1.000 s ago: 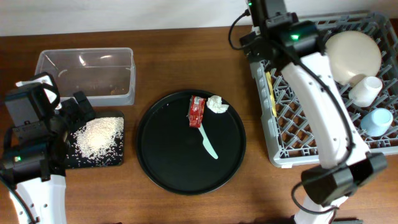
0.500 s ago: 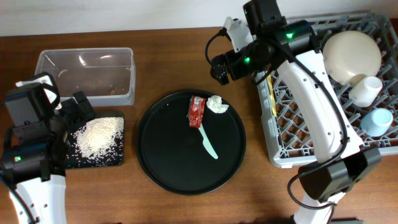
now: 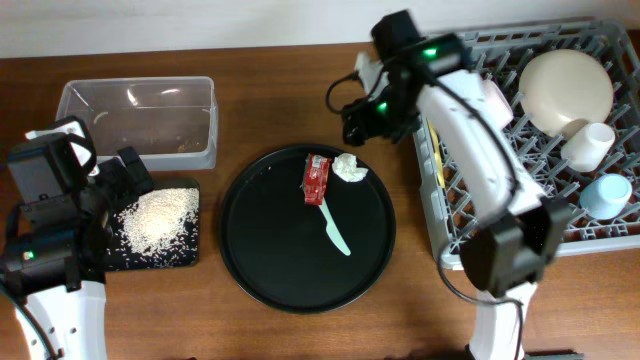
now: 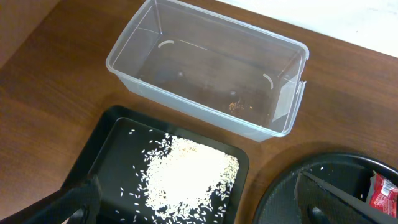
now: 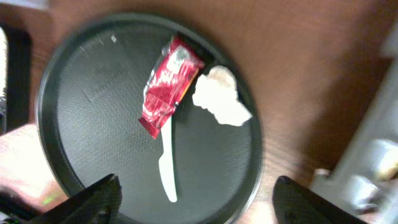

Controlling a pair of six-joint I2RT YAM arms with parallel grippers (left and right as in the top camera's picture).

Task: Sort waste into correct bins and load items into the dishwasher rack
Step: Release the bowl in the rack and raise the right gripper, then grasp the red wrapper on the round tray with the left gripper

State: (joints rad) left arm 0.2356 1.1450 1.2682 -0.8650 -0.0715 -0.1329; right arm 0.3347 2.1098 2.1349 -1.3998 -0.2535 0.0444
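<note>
A red wrapper [image 3: 316, 178] [image 5: 166, 93], a white paper wad [image 3: 349, 168] [image 5: 221, 99] and a mint-green knife [image 3: 335, 230] [image 5: 166, 162] lie on the round black tray [image 3: 250, 260]. My right gripper [image 3: 360, 120] [image 5: 199, 205] hangs open high above the tray's far right edge, close to the wad, holding nothing. The rice heap [image 3: 155, 218] [image 4: 186, 174] lies in the shallow black tray [image 3: 190, 255] [image 4: 112, 143]. My left gripper [image 3: 128, 172] [image 4: 196, 208] is open above that tray. Behind it stands the clear tub [image 3: 137, 120] [image 4: 205, 68].
The grey dishwasher rack [image 3: 470, 240] fills the right side and holds a cream plate [image 3: 567, 88], a white cup [image 3: 588, 145] and a light-blue cup [image 3: 606, 195]. My right arm stretches across the rack's left half.
My right gripper has swung left off the rack's far left corner to the round tray's far right edge. The left arm and all the objects have stayed put.
</note>
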